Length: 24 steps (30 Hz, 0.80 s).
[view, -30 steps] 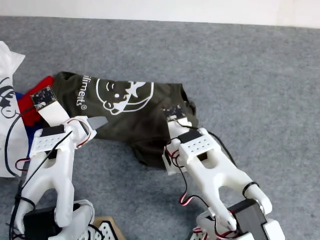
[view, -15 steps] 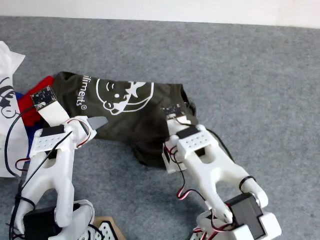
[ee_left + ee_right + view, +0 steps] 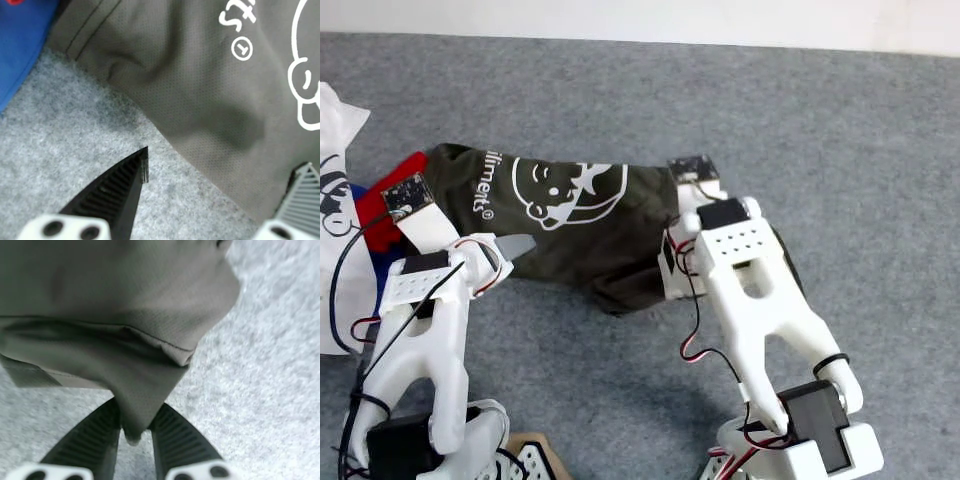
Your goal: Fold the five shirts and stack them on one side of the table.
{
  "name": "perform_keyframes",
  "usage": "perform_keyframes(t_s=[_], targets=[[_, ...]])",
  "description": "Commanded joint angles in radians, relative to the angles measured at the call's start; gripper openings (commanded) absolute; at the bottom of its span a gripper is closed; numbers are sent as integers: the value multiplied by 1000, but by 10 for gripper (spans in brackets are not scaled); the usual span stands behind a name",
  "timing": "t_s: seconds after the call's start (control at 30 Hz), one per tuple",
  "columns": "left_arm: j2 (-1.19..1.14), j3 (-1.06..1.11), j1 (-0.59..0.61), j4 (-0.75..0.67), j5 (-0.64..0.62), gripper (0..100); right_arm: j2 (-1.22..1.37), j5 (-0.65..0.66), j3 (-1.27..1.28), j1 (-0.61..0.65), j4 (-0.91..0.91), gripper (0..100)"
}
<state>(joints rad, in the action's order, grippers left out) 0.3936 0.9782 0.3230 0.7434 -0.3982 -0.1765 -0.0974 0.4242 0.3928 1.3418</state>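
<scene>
A dark olive shirt (image 3: 570, 215) with a white print lies partly bunched on the grey table (image 3: 840, 150). My right gripper (image 3: 670, 272) is at the shirt's right end, shut on a fold of its fabric (image 3: 134, 412); the cloth (image 3: 115, 300) hangs out from between the black fingers (image 3: 95, 432). My left gripper (image 3: 500, 255) stands open at the near left edge of the shirt. In the left wrist view this gripper (image 3: 225, 165) has its black finger (image 3: 125, 185) over bare table and its grey finger (image 3: 302, 187) over the olive cloth (image 3: 200, 90).
More shirts are piled at the table's left edge: a white one (image 3: 340, 210), a red one (image 3: 385, 195) and a blue one (image 3: 20, 45) beside the olive shirt. Bare grey table stretches to the right and far side.
The right arm has moved up and a little away, and its gripper has just shut on the shirt fold. The left arm has stayed still.
</scene>
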Motion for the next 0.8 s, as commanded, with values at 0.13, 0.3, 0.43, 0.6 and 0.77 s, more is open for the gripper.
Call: perform_keyframes(t_s=[0.13,0.3,0.43,0.6,0.77], targets=[[28,-1,-13,-15,0,425,48,-11,-196,-13,22,8],[28,-1,-13,-15,0,425,251,-64,-364,-25,22,8],[28,-1,-13,-15,0,425,387,-64,-533,-39,22,8],[28,-1,-15,-15,0,425,510,-81,-699,-62,22,8],[28,-1,-15,-15,0,425,633,-92,-803,-84,24,11]])
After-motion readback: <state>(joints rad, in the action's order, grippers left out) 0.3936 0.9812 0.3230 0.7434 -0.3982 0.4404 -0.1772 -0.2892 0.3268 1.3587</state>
